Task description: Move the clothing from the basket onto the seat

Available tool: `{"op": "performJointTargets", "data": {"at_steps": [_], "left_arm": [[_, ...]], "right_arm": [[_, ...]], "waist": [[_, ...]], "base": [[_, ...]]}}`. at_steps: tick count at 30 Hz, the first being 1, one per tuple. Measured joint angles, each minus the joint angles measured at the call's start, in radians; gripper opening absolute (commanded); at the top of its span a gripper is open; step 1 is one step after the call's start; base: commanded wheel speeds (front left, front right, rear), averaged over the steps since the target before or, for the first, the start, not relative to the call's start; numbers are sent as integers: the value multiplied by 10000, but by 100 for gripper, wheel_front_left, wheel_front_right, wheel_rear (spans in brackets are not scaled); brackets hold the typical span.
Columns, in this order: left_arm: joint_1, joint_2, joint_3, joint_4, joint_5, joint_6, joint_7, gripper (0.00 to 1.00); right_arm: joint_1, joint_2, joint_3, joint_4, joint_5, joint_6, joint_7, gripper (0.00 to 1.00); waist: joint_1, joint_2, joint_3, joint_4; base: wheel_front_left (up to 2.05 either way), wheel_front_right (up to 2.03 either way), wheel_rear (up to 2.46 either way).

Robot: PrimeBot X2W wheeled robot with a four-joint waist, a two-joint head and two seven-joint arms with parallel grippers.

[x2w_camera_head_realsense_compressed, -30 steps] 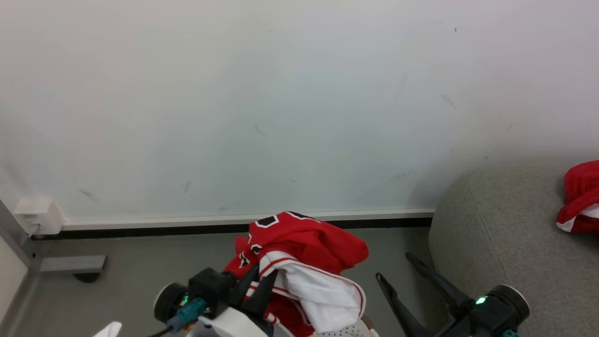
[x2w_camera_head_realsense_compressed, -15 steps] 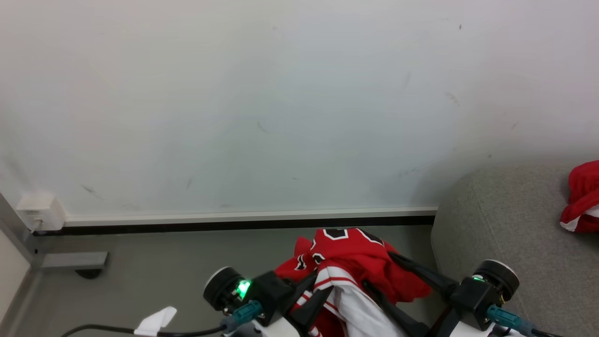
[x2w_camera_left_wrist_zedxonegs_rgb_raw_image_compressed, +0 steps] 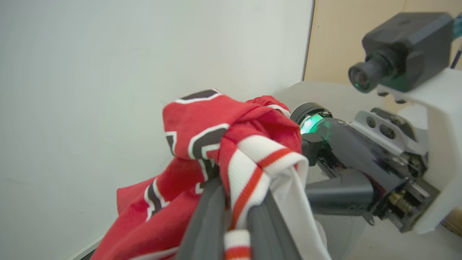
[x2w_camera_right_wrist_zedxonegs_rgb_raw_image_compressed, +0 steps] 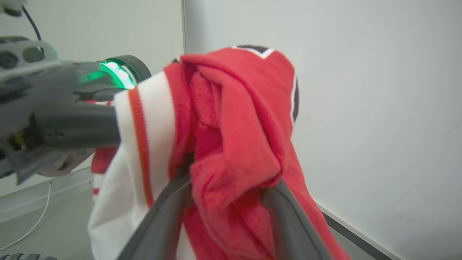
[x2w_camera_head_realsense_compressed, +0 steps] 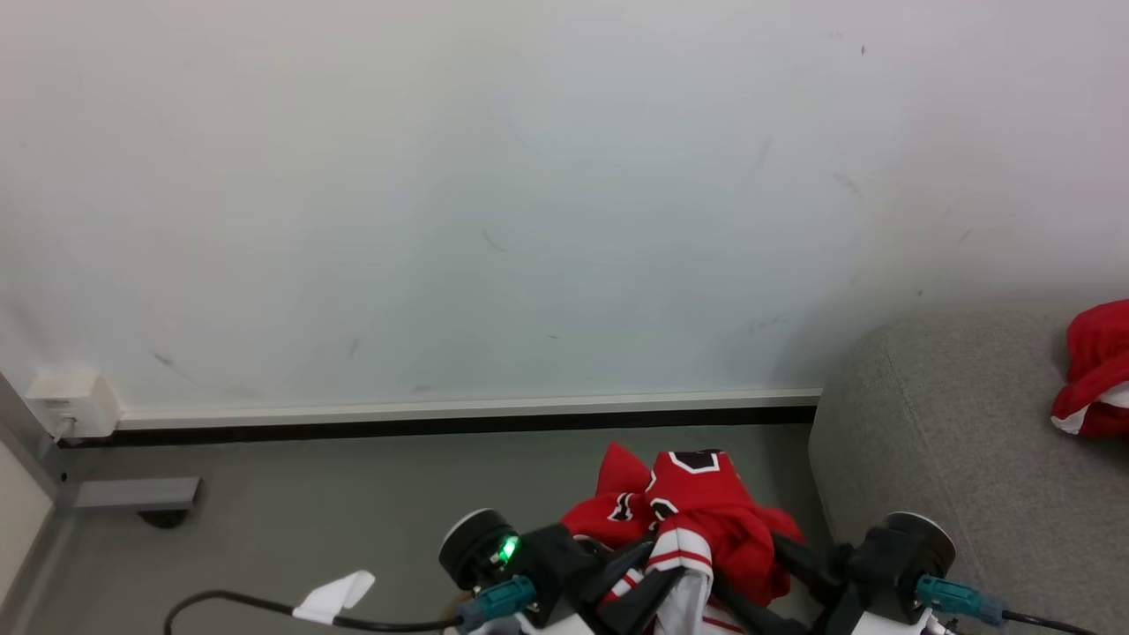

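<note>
Clothing (x2w_camera_head_realsense_compressed: 706,520) cut off at 6 o'clock, second garment (x2w_camera_head_realsense_compressed: 1094,370) on seat (x2w_camera_head_realsense_compressed: 953,459) at 3 o'clock. Left gripper (x2w_camera_left_wrist_zedxonegs_rgb_raw_image_compressed: 236,202) and right gripper (x2w_camera_right_wrist_zedxonegs_rgb_raw_image_compressed: 231,187) tips buried in fabric.

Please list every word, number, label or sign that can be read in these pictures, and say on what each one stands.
No text can be read in full.
red jersey: black numerals with white edges, folded into the crumpled cloth; only parts show, unreadable.
white tag on the black cable: no writing visible.
wall socket: too small to tell any marking.
</note>
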Motion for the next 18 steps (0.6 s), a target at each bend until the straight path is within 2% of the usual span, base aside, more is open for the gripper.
{"op": "performJointTargets", "data": {"at_steps": [1, 2, 5, 6, 9, 18], "left_arm": [[-29, 10, -29, 19, -36, -4, -17, 0], [-37, 15, -44, 29, -125, -12, -25, 0], [-66, 44, -119, 82, -268, -33, -42, 0], [-88, 44, -125, 94, -280, -33, -67, 5], [-137, 48, -107, 151, -280, -31, -209, 100], [-146, 38, -13, 560, -280, 165, -500, 100]], "right_arm": [[-36, -10, 42, 23, 107, 0, -67, 18], [-56, -12, 61, 36, 196, -2, -161, 0], [-60, 0, 73, 142, 399, 0, -353, 0], [-60, 6, 67, 176, 456, 2, -387, 0], [-61, 31, 44, 263, 468, 2, -531, 0], [-46, 6, -395, 410, 663, 2, -650, 0]], "waist": [[0, 0, -3, -17], [0, 0, 2, -37], [0, 0, 44, -101], [0, 0, 54, -123], [-1, 0, 92, -200], [-1, 0, 255, -647]], "base": [[0, 0, 0], [0, 0, 0], [0, 0, 0], [0, 0, 0], [0, 0, 0], [0, 0, 0]]}}
